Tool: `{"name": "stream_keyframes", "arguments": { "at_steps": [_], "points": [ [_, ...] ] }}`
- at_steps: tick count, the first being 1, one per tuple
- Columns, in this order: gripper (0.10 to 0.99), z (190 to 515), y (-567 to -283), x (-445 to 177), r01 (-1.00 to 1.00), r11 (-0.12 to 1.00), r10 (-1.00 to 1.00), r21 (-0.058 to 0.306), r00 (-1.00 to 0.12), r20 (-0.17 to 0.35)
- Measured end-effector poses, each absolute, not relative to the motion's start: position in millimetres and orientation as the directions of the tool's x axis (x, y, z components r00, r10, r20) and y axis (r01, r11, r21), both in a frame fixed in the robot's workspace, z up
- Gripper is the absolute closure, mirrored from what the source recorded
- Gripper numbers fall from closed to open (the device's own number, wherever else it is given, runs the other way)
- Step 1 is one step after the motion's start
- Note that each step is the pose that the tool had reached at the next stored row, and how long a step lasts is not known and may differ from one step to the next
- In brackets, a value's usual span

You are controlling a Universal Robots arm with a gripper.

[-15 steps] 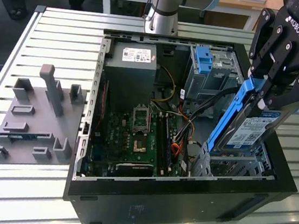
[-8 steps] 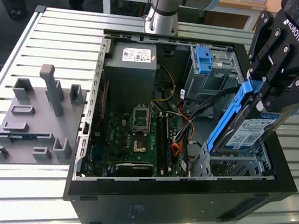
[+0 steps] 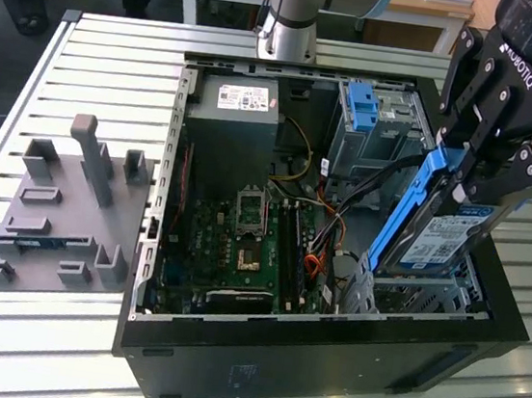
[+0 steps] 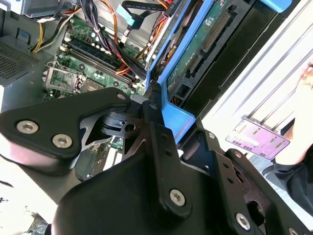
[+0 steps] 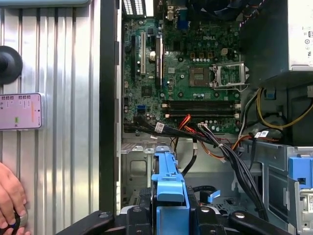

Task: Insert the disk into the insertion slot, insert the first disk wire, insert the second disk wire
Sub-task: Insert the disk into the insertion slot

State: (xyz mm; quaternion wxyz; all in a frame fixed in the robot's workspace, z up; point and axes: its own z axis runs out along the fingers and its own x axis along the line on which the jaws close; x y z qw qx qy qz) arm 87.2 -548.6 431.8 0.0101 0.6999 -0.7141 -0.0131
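My gripper [image 3: 489, 163] is shut on the disk [image 3: 440, 242], a silver drive with a white label in a bright blue carrier. I hold it tilted steeply on edge above the front corner of the open computer case, at the exterior view's right. Its lower end hangs just over the insertion slot [image 3: 422, 291], a low grey perforated cage. The second wrist view has the disk's green underside [image 4: 205, 44] between the blue rails. In the first wrist view the blue carrier [image 5: 168, 181] stands up between my fingers, with the grey cage [image 5: 134, 166] beyond it. Loose black cables [image 5: 230, 156] run beside the cage.
A taller grey bay with a blue latch [image 3: 363, 124] stands behind the slot. The motherboard [image 3: 241, 245] and power supply [image 3: 236, 108] fill the case. A grey fixture plate [image 3: 59, 222] lies at the exterior view's left. A person's hand [image 5: 10, 198] and a phone [image 5: 19, 111] lie on the slatted table.
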Motion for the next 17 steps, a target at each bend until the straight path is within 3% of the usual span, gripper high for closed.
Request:
{"name": "stream_keyframes", "arguments": {
  "at_steps": [17],
  "points": [
    [0.722,422.3,-548.6,87.2,-0.999,0.020,-1.000,0.033,-0.020,-0.008]
  ]
}}
